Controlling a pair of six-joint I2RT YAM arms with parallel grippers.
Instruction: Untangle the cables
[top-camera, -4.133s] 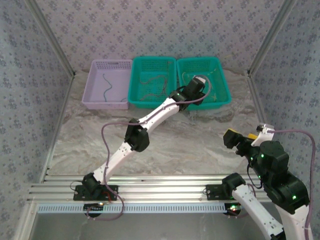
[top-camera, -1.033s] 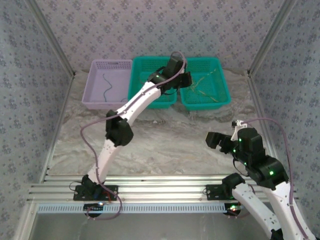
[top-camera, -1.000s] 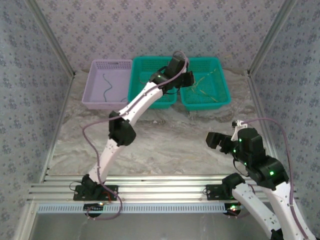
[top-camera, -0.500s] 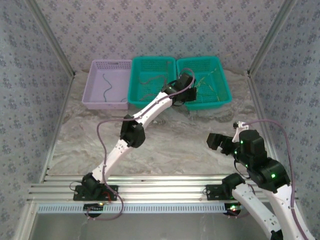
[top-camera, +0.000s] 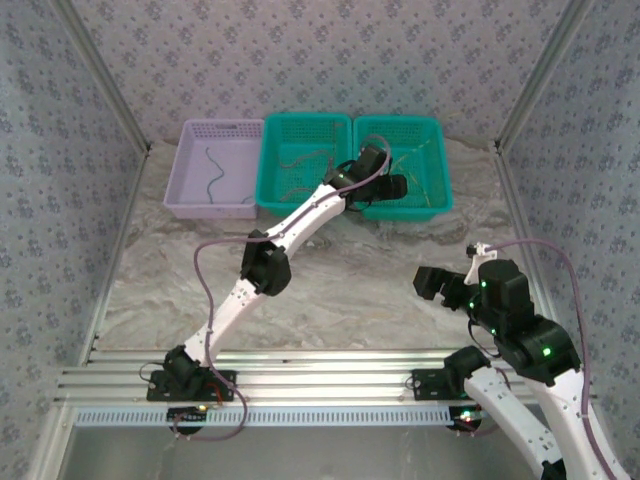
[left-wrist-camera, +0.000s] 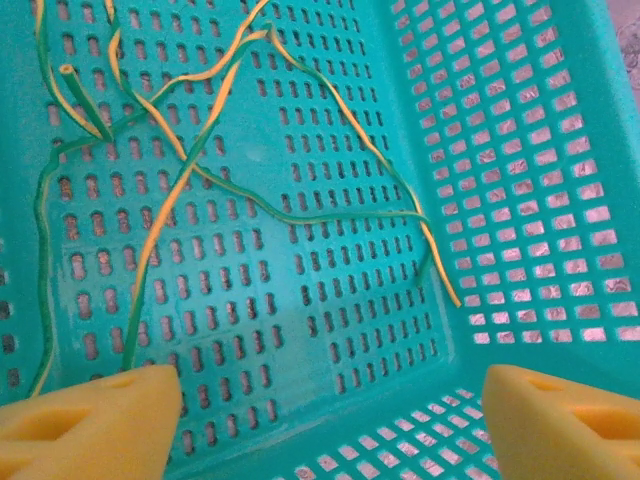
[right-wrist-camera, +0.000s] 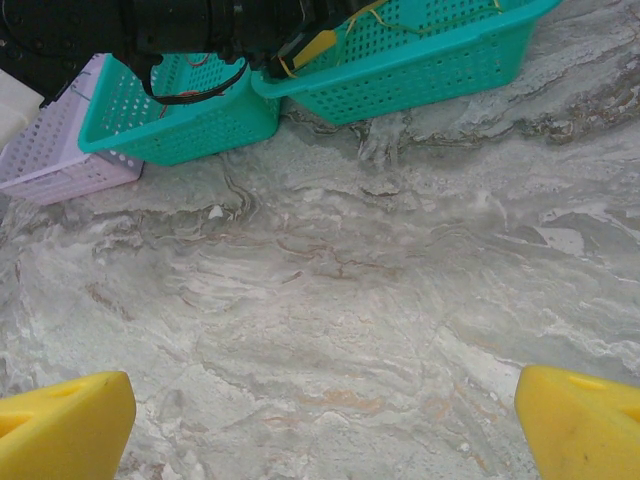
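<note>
1. The left hand hangs over the near left corner of the right teal basket. Its arm is stretched out across the desk.
2. In the left wrist view, the left hand is released. Its yellow fingertips sit far apart in the bottom corners, with only the perforated basket floor between them.
3. The green and orange cables lie loose on that floor just ahead of the hand. They cross one another several times, mostly ahead of the lower-left fingertip.
4. One green strand comes right down to the top of that lower-left fingertip; whether it touches cannot be told.
5. Another strand, orange and green, runs off toward the other fingertip's side. It ends near the basket's side wall, clear of that fingertip.
6. From above, more thin cables lie in the middle teal basket, just to the left of the left hand.
7. A single dark cable lies in the lavender basket, farther to that hand's left.
8. The right hand is held well back from the baskets, above bare desk.
9. In its own wrist view, the right hand is released too, with its yellow pads wide apart and only the marbled desk surface between them.
10. The baskets and the left arm lie far ahead of the right hand.
</note>
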